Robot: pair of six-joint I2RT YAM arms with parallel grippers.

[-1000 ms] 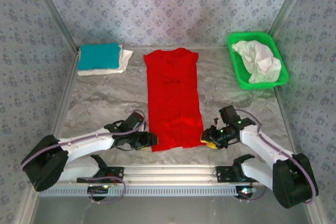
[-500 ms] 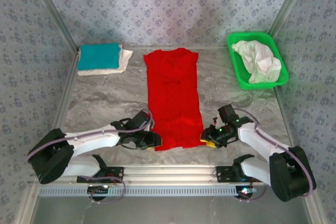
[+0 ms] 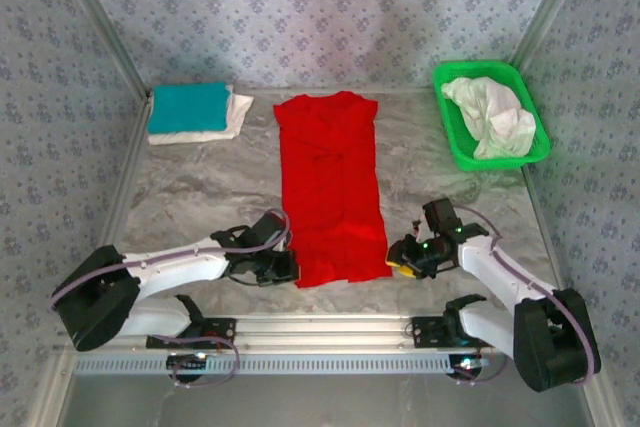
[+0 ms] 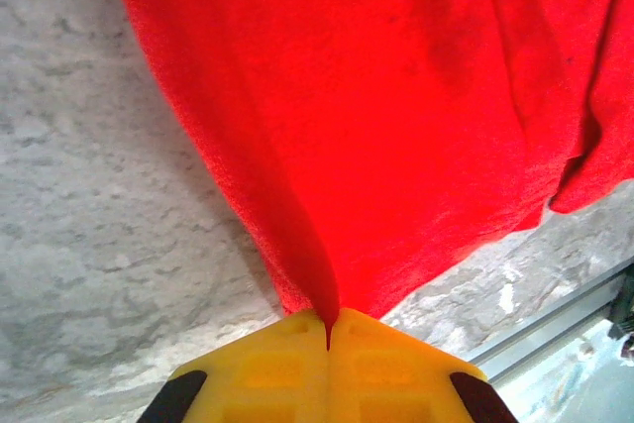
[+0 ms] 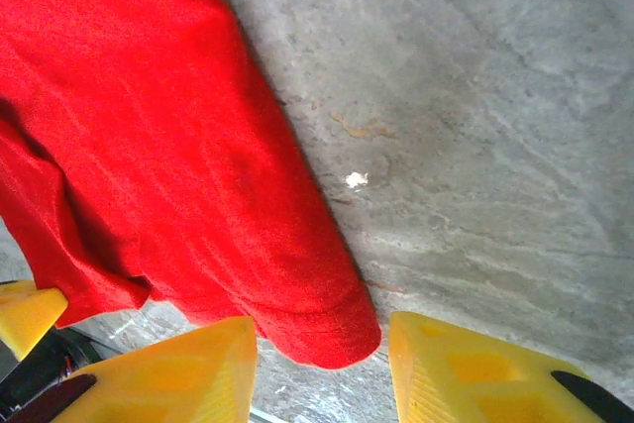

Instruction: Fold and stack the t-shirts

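A bright red t-shirt (image 3: 330, 182) lies folded into a long strip down the middle of the table, collar end at the back. My left gripper (image 3: 291, 269) is shut on its near left corner; the left wrist view shows the red t-shirt (image 4: 376, 116) pinched into a ridge between the yellow fingers (image 4: 267, 373). My right gripper (image 3: 396, 262) is open at the near right corner, and in the right wrist view that corner of the red t-shirt (image 5: 327, 329) lies between its yellow fingers (image 5: 188, 369) on the table. A folded teal t-shirt (image 3: 188, 105) rests on a folded white t-shirt (image 3: 234, 117) at the back left.
A green mesh basket (image 3: 448, 137) at the back right holds crumpled white t-shirts (image 3: 492, 115). Patterned walls close the table on three sides. A metal rail (image 3: 320, 327) with both arm bases runs along the near edge. Bare marble table (image 3: 200, 187) lies either side of the red strip.
My left gripper slid right onto the red t-shirt's near left corner and shut on it. My right gripper shifted slightly and stayed open at the near right corner.
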